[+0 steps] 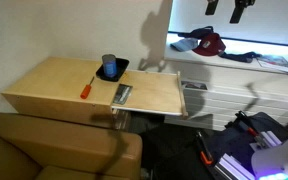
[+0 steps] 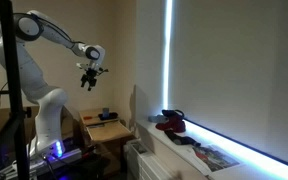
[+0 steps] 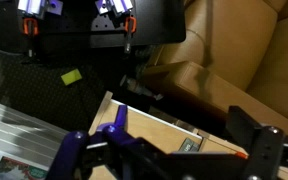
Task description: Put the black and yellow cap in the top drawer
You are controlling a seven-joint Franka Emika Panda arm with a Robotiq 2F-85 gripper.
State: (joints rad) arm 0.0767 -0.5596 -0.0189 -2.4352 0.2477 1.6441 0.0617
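A dark cap point(image 1: 188, 43) lies on the white window sill, next to a dark red cap point(image 1: 213, 42). I cannot make out its yellow brim. The caps also show as a dark heap in an exterior view point(image 2: 170, 122). The top drawer point(image 1: 234, 73) is the shallow wooden one, pulled out. My gripper point(image 1: 227, 9) hangs high in the air, well above the caps, open and empty. It also shows in an exterior view point(image 2: 88, 80) and in the wrist view point(image 3: 169, 150), where the caps are out of view.
A wooden table point(image 1: 54, 85) stands beside the radiator with a blue cup point(image 1: 109, 65), an orange-handled screwdriver point(image 1: 86, 90) and a flat grey device point(image 1: 122, 95) on it. A brown sofa point(image 1: 54, 145) is in front. Papers point(image 1: 274, 62) lie on the window sill.
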